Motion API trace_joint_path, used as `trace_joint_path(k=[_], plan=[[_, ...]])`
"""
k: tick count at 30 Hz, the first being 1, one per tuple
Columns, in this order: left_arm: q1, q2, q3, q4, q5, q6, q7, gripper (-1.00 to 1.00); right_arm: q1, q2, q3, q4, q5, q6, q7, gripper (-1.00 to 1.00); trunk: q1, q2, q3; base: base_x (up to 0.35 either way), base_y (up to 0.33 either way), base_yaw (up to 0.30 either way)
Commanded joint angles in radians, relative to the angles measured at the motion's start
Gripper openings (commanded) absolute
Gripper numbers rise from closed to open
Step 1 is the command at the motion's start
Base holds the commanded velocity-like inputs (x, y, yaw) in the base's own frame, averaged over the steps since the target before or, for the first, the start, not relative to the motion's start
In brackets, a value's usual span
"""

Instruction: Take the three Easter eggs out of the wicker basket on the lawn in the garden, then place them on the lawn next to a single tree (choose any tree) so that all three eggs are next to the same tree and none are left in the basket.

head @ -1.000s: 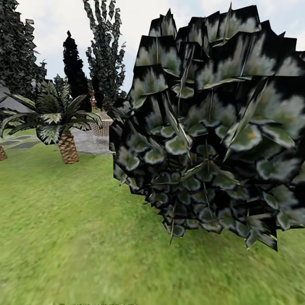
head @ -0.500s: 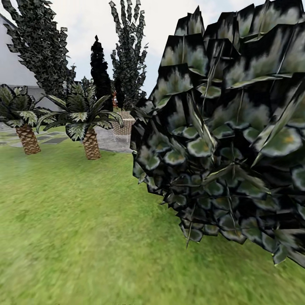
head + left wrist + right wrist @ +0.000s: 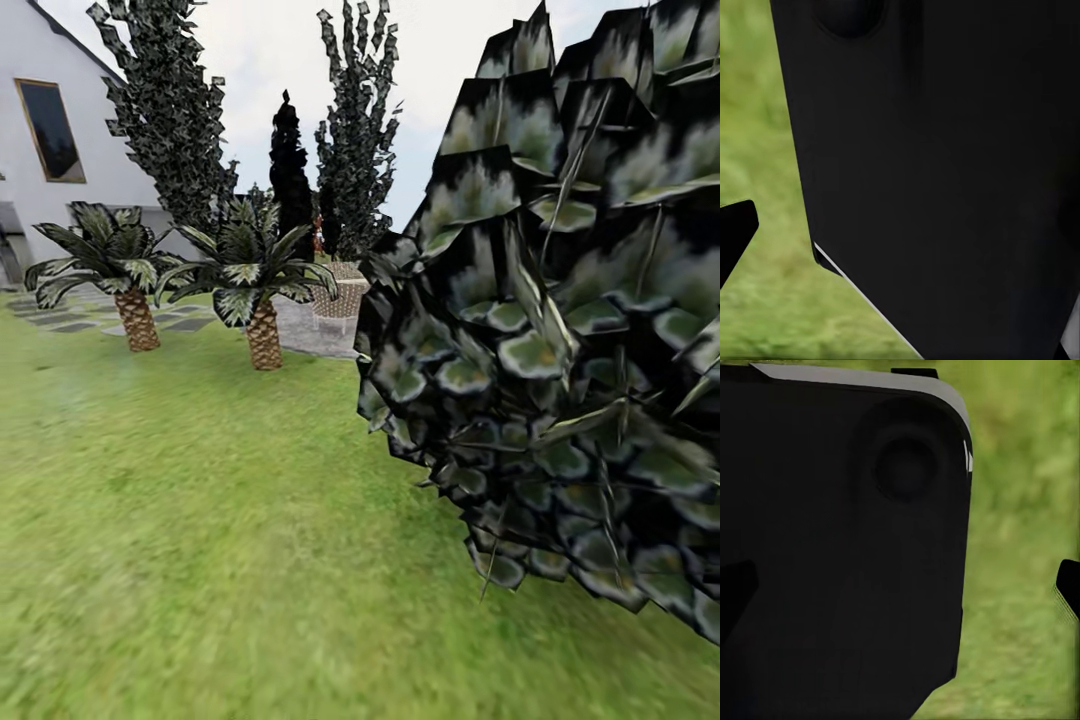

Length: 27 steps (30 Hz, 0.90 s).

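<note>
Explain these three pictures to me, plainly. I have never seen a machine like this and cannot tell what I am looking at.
This is a simulated wheeled robot with two arms, steered by a person. The large picture comes from a camera on its head. It looks across a lawn at a big dark bush close by, two small palms, tall trees and a white house. Something woven and pale stands beyond the palms, too far to identify.

The two smaller pictures come from cameras on the arms, near each hand. Both are mostly blocked by a black robot part, with grass behind. Dark tips at the edges may be fingers, but whether either hand is open or holding anything cannot be told.
</note>
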Motion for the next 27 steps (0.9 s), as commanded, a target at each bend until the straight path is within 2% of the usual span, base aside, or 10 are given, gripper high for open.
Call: trace_joint_path(k=[1,27], plan=[[0.0,0.0,0.0,0.0,-0.003,0.0,-0.002,1.0,-0.001,0.0,0.001,0.002,0.0,-0.001,-0.003,1.0,0.0,0.0,-0.001,0.0,0.0,0.3],[0.0,-0.001,0.0,0.0,-0.003,0.0,-0.002,1.0,-0.001,0.0,0.001,0.003,0.001,-0.012,-0.02,1.0,0.0,0.0,-0.001,0.0,0.0,0.3]])
